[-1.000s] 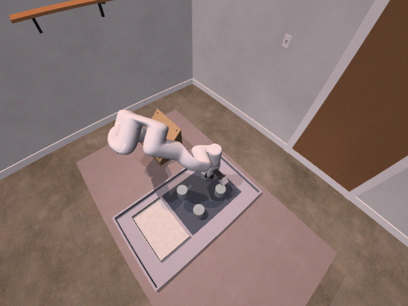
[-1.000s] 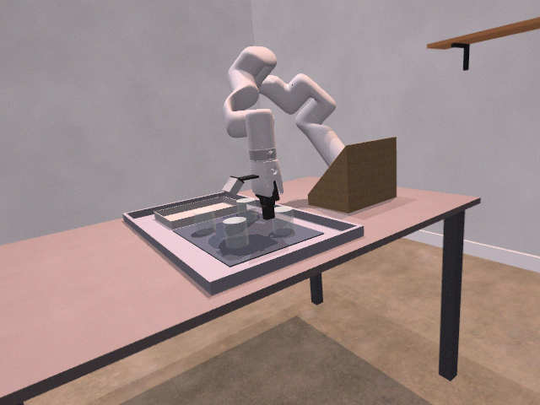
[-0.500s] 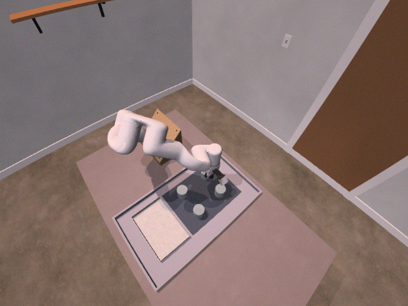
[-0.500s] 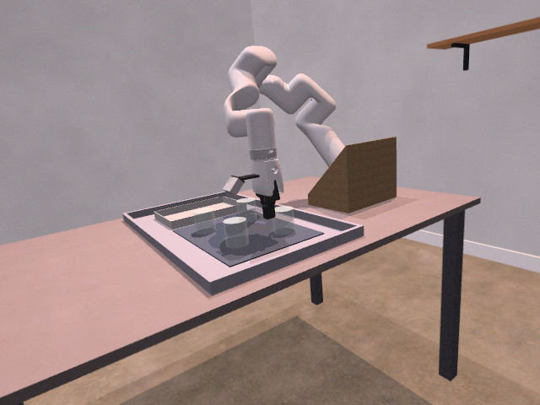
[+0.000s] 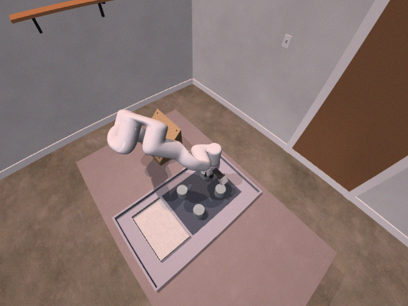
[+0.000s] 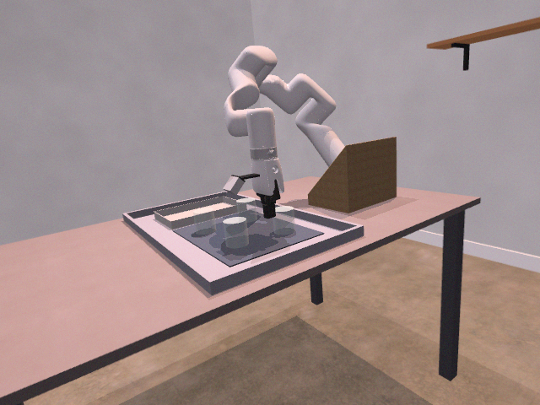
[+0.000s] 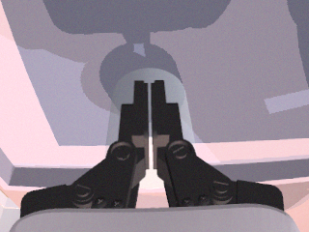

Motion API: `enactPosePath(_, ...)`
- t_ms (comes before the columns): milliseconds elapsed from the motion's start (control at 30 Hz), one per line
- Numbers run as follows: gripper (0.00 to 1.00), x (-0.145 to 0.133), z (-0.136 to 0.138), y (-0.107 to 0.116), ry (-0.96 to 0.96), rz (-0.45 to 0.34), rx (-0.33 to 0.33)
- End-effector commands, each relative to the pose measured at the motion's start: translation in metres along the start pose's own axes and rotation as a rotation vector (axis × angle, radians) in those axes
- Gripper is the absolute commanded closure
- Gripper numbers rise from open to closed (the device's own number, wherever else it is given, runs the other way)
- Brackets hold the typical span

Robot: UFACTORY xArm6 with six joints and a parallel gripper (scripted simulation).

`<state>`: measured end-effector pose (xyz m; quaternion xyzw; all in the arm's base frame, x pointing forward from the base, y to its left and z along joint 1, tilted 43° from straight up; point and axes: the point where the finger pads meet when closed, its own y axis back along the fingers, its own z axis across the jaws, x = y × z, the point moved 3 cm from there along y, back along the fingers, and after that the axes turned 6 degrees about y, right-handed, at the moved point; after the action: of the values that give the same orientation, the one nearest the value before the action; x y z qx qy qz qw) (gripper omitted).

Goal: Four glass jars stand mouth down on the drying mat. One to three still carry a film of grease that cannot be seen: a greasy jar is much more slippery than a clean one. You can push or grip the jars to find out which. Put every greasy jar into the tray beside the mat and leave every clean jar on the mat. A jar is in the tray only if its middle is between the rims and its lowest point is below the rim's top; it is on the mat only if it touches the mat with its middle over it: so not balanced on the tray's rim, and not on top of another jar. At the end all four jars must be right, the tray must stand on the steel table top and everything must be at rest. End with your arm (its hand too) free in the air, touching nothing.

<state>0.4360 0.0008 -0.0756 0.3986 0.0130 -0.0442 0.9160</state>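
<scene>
Top view: four jars on the drying mat (image 5: 210,207) (image 6: 257,255): 12 o'clock jar (image 5: 203,176) (image 6: 285,222) (image 7: 175,91), 3 o'clock jar (image 5: 220,190) (image 6: 235,233), 6 o'clock jar (image 5: 198,210) (image 6: 203,222), 9 o'clock jar (image 5: 182,190) (image 6: 245,203). Tray (image 5: 146,239) (image 6: 162,222) at mat's 8 o'clock, no jars in it. End effector (image 5: 207,176) (image 6: 269,216) (image 7: 149,100) closed, gripping nothing, near the 12 o'clock jar; contact can't be told.

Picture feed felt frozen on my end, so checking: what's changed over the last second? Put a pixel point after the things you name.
Nothing clearly visible. The gripper (image 5: 208,174) (image 6: 269,216) (image 7: 149,100) is shut with nothing between its fingers, by the jar nearest the arm's base (image 5: 204,176) (image 6: 284,219); I can't tell whether they touch. All four jars stay on the mat (image 5: 217,205) (image 6: 266,251), and the tray (image 5: 159,260) (image 6: 172,224) sits where it did.
</scene>
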Motion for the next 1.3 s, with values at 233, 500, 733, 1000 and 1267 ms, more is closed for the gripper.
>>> enactPosePath(233, 1.0, -0.0003, -0.0003, 0.0028, -0.001, 0.004, 0.001)
enactPosePath(500, 1.0, -0.0011, -0.0004, 0.0034, -0.001, 0.004, 0.001)
enactPosePath(733, 1.0, -0.002, -0.0005, 0.0041, -0.001, 0.004, 0.001)
enactPosePath(1000, 1.0, -0.0028, -0.0006, 0.0048, -0.001, 0.004, 0.001)
enactPosePath(1267, 1.0, -0.0038, -0.0007, 0.0056, -0.001, 0.004, 0.001)
